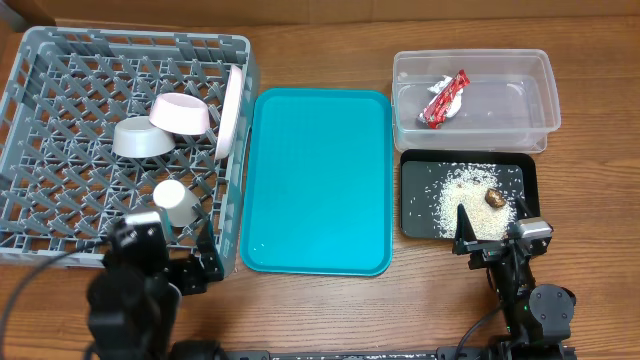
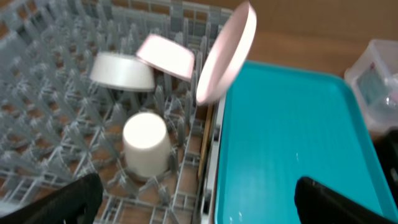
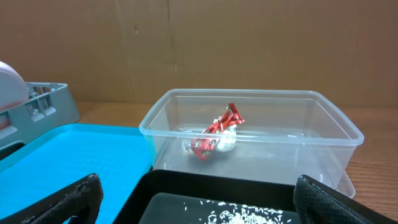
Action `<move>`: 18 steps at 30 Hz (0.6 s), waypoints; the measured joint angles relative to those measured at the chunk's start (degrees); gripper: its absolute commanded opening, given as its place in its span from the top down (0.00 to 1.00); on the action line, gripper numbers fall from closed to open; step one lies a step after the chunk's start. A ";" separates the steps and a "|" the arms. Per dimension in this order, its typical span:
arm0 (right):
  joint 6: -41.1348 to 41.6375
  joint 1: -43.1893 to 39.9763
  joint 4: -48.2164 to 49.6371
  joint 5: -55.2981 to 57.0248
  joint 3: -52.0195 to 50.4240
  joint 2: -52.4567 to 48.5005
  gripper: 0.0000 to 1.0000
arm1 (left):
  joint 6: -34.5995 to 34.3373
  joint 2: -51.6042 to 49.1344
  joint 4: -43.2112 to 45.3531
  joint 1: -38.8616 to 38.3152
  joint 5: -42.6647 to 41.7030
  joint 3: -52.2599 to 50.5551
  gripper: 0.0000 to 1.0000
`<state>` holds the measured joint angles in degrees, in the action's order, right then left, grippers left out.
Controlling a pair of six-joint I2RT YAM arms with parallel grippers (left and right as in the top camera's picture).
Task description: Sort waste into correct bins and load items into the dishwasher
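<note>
Overhead, your rack [image 1: 40, 40] held the plate [image 1: 232, 110] on edge against its right wall, the dish [image 1: 182, 113] leaning on the bowl [image 1: 140, 138], and the cup [image 1: 172, 200] nearer you. The wrapper [image 1: 443, 100] lay in the tub [image 1: 545, 70]; rice [image 1: 465, 195] and the lump [image 1: 494, 197] sat in the black tray [image 1: 412, 218]. Your left gripper [image 1: 200, 262] hovered at the rack's near corner, your right gripper [image 1: 490, 230] over the black tray's near edge.

From the left wrist, the jaws stood spread and empty. The crockery looked hard, slick and breakable, best taken by a rim.

From the right wrist, the jaws were spread too. The wrapper looked light and crinkly, so pinch a fold.
</note>
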<state>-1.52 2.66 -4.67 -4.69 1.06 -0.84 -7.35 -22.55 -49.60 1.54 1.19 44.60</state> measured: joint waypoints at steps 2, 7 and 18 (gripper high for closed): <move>0.00 0.00 -0.04 0.00 0.00 0.00 0.00 | -0.07 4.55 6.19 0.00 0.00 -6.78 0.00; 0.02 0.00 -0.04 0.00 0.00 0.00 0.00 | -1.81 14.36 20.83 0.00 0.15 -22.58 0.00; 0.00 0.00 -0.04 0.02 0.00 0.00 0.00 | -3.61 21.59 49.90 0.00 0.15 -42.12 0.00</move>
<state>-1.52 2.66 -4.71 -4.67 1.06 -0.84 -10.96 -0.95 0.30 1.54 1.34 2.48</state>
